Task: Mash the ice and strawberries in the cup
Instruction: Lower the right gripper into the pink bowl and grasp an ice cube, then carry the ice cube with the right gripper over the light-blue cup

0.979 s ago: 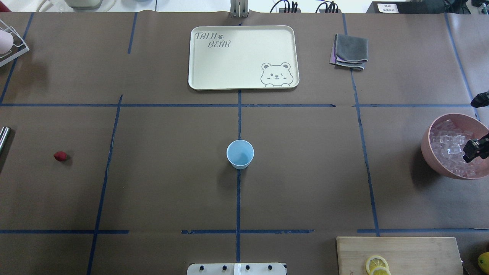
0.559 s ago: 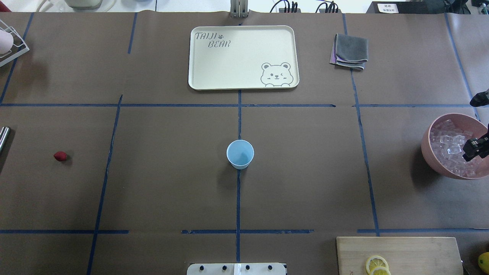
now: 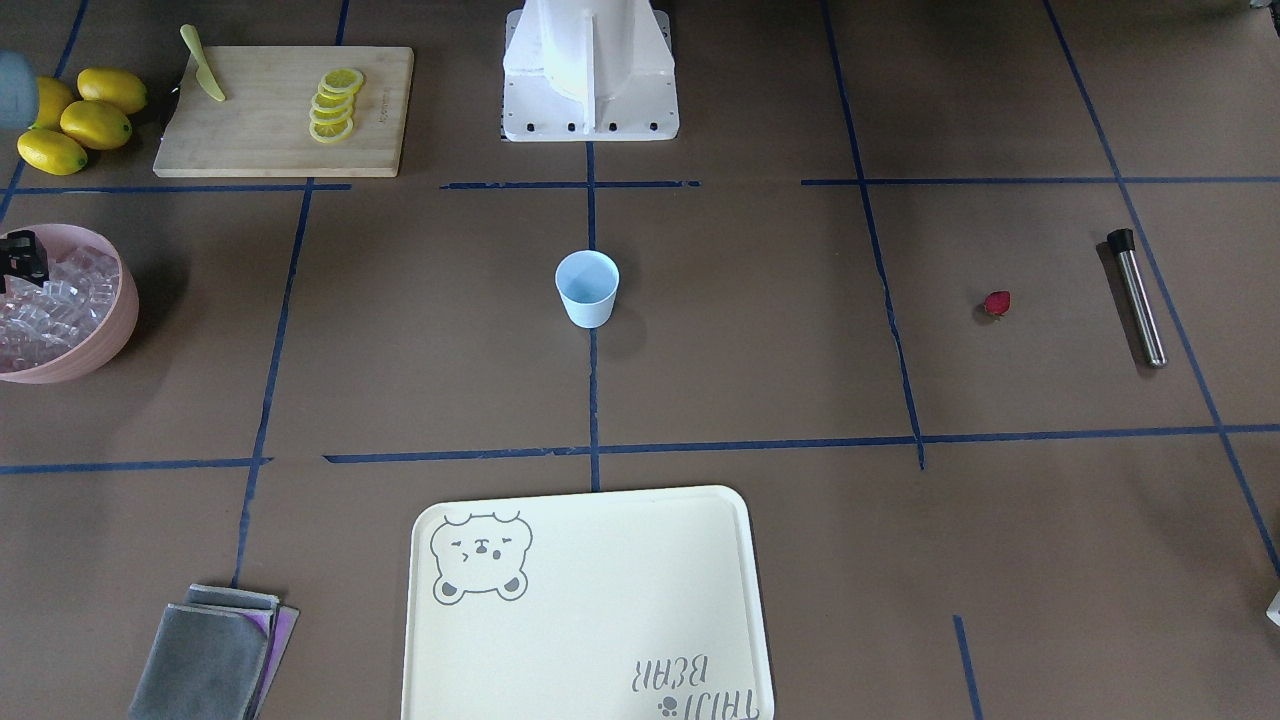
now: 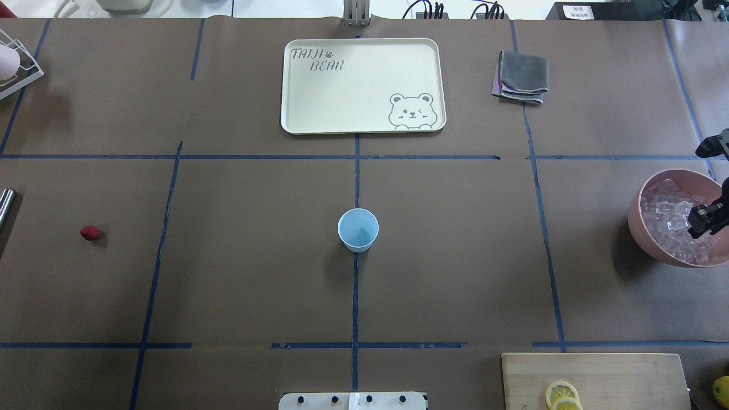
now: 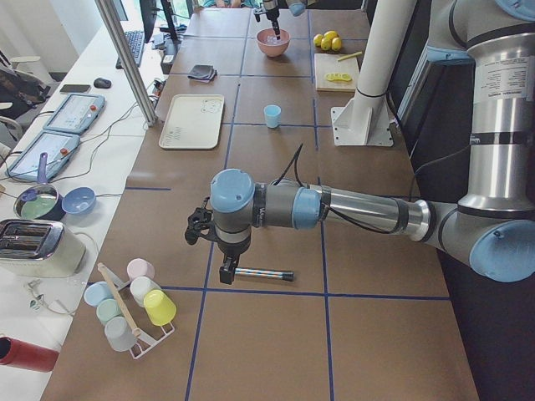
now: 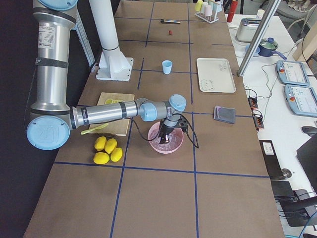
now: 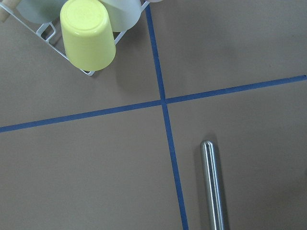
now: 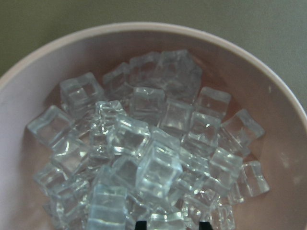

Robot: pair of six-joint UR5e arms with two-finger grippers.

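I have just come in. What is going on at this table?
The right gripper hangs over the large pink bowl, close above the clear ice cubes; whether it grips one cannot be told. The left gripper hovers above a steel rod at the robot's left end of the table. The small pale blue plastic cup stands empty in the middle, and the small dark red strawberry lies apart, untouched.

A pale blue plastic tumbler (image 4: 357, 229) stands upright, empty, mid-desk. A dark red strawberry piece (image 4: 89, 232) lies by the left edge; clear ice cubes (image 8: 144, 148) fill a pink bowl (image 4: 639, 230) by the right.
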